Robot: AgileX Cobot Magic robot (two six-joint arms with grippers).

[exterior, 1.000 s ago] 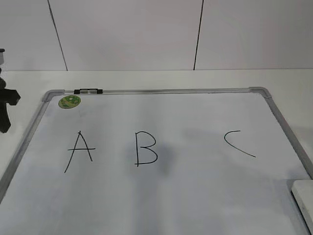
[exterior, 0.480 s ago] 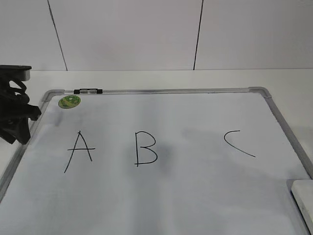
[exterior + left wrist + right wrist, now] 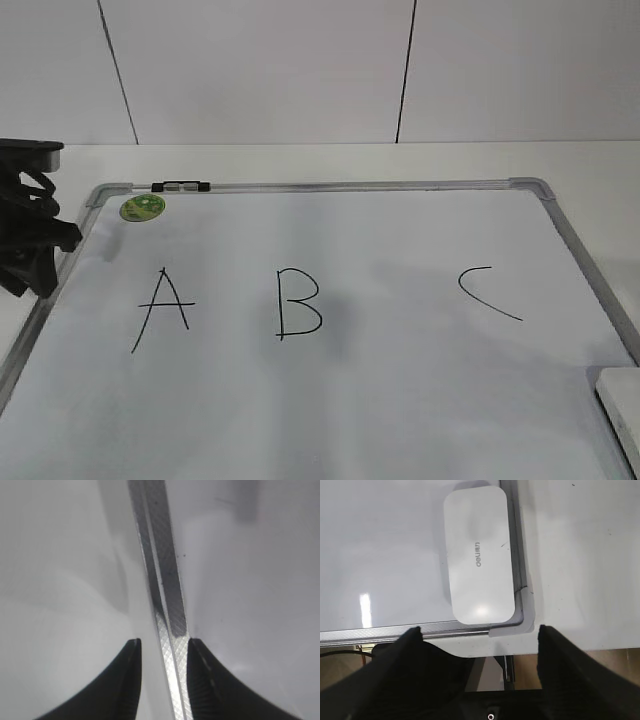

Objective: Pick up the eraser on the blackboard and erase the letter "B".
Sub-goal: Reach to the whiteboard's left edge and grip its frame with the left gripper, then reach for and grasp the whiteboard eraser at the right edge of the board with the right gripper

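The right gripper (image 3: 480, 632), jaws spread wide and empty, hangs above the white rounded-rectangle plastic eraser (image 3: 478, 555), lined up for a grasp. It lies in the corner of the silver-framed white blackboard (image 3: 380, 545), well apart from the black handwritten letter "B" (image 3: 298, 303). The left gripper (image 3: 162, 647), jaws apart, straddles the frame edge.

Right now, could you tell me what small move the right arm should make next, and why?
Probably lower the right gripper straight onto the eraser. Its jaws stand wide open with nothing between them, and the eraser lies flat in the corner of the blackboard, directly ahead of that gripper. The letter "B" is unerased, so picking up comes first.
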